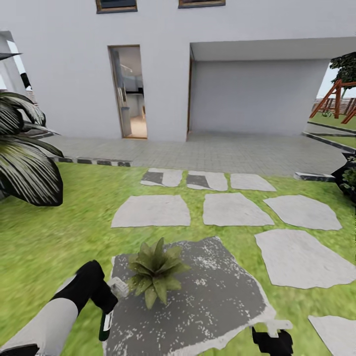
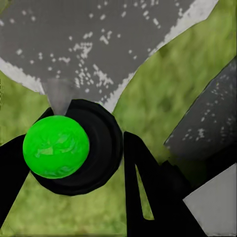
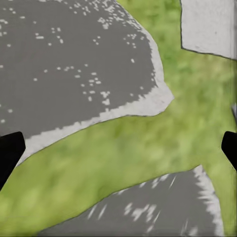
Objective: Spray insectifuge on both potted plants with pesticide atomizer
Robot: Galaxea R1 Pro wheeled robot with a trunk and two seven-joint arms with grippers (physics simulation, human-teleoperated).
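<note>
A potted plant (image 1: 155, 273), a low rosette of pointed green leaves, sits on a dark grey speckled stone slab (image 1: 207, 301) in the lawn; the leaves hide its pot. Just left of it, my left gripper (image 1: 105, 302) is shut on the pesticide atomizer (image 1: 106, 324), a dark bottle with a white label whose white nozzle end is close to the leaves. In the left wrist view the atomizer (image 2: 57, 146) shows as a black body with a round green end, clamped by my left gripper (image 2: 74, 173). My right gripper (image 1: 272, 340) hangs low at the slab's near right edge. In the right wrist view it (image 3: 118, 150) is open over grass.
Pale stepping stones (image 1: 232, 208) lead across the lawn to a paved terrace (image 1: 222, 151) and the white house with an open doorway (image 1: 129, 94). A big dark palm-like plant (image 1: 22, 163) stands at the left. A dark bush (image 1: 348, 180) and a wooden swing frame (image 1: 338, 99) are at the right.
</note>
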